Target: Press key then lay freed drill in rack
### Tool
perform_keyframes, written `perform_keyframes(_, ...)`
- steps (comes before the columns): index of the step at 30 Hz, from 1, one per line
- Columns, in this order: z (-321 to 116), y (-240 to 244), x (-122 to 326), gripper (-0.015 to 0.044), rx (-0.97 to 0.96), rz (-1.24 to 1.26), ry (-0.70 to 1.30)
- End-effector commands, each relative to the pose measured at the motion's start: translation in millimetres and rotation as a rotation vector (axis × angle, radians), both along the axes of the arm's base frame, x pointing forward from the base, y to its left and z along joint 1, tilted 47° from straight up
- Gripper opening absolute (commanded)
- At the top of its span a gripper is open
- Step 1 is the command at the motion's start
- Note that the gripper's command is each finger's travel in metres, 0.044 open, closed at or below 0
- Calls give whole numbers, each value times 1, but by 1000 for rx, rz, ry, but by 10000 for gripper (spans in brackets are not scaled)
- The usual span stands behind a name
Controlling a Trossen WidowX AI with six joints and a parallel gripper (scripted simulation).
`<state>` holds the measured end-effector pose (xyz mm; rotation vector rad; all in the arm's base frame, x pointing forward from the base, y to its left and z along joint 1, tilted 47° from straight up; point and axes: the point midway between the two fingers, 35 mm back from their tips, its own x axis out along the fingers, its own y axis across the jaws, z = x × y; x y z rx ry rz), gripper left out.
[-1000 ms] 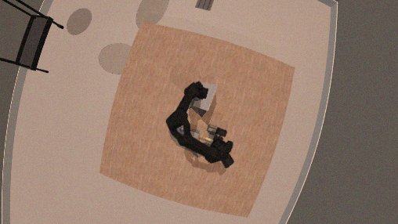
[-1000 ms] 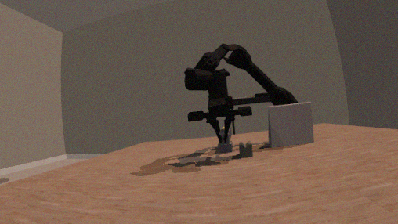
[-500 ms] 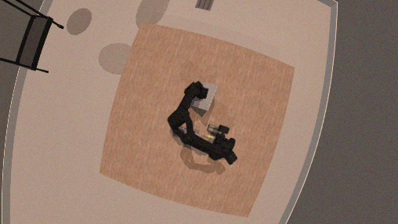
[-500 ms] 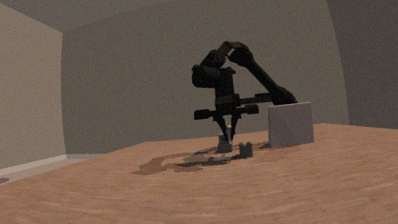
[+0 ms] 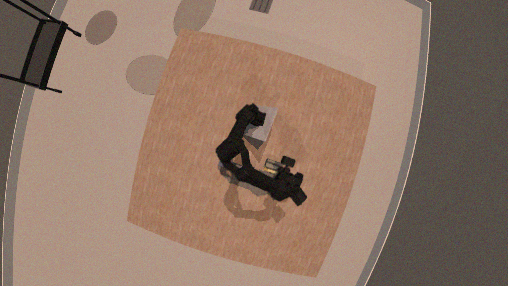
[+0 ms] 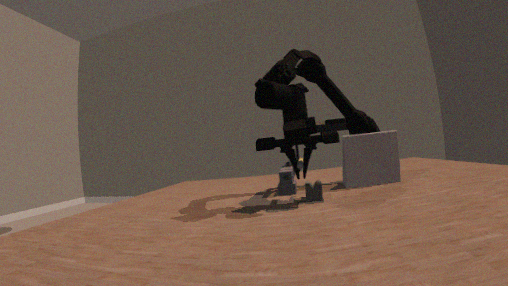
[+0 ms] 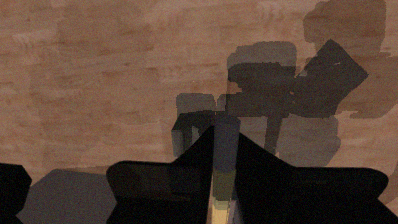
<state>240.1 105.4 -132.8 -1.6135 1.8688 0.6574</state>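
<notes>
My gripper (image 6: 301,173) (image 7: 220,131) points down and is shut on the drill. The drill (image 5: 270,171) (image 6: 301,161) (image 7: 225,150) shows blue-grey at the end by the fingertips, then olive, then yellow. The fingertips are above the table. A small grey rack (image 6: 314,193) (image 7: 186,134) with notches on top stands on the table; it is left of the drill's end in the wrist view. A grey holder block (image 6: 287,185) stands left of the fingertips in the exterior view, with a small dark part on top. Whether that part is the key, I cannot tell.
The arm's base is at a large pale box (image 5: 269,125) (image 6: 372,160) on the wooden table (image 5: 200,85) (image 6: 250,250). The arm's dark shadows lie across the wood and partly over the rack. The arm hides part of the work area in the top view.
</notes>
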Motion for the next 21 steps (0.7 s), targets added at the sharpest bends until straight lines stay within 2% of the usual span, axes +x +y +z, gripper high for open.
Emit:
perform_keyframes(1,-1,2,-9,0,-1,-3,0)
perform_keyframes(21,-9,1,-27,0,-1,-3,1)
